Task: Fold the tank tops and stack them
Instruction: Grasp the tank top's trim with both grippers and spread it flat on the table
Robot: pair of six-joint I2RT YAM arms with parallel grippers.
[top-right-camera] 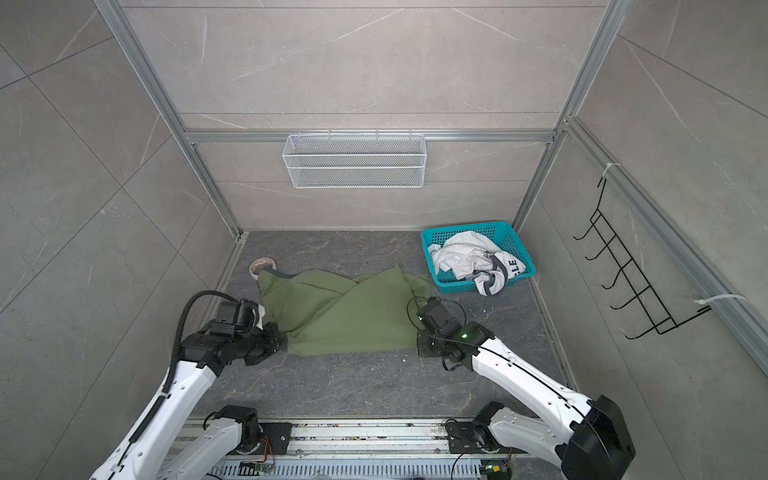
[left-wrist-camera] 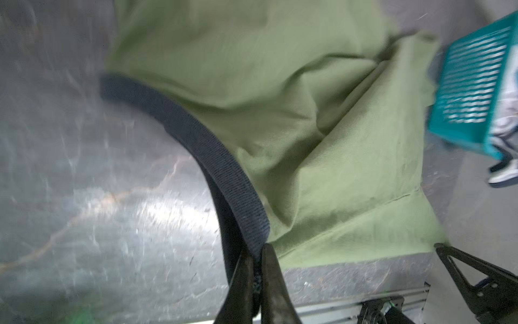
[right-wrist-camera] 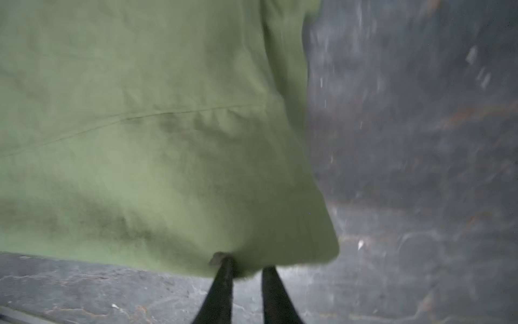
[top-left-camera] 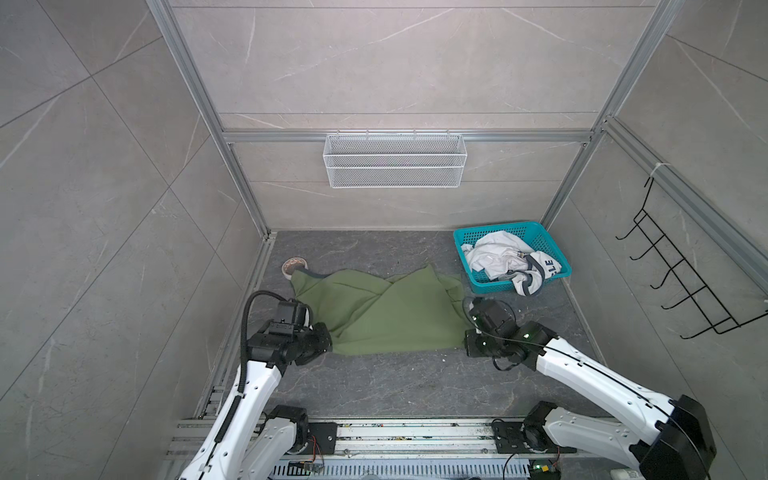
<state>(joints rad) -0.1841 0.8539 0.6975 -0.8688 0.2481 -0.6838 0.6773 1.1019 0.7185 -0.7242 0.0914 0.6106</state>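
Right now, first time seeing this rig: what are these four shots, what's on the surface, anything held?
Two white robot arms, each ending in a two-finger gripper, work on a grey tabletop. Two pictures look down from overhead; the other two come from a camera on each wrist. A crumpled green top lies between the arms. A white top sits bunched in a teal basket at the back right. The left gripper pinches the green top's dark trim. The right gripper stands open at the cloth's edge, seemingly holding nothing.

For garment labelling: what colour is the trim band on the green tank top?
Dark grey ribbed trim, clearest in the left wrist view.
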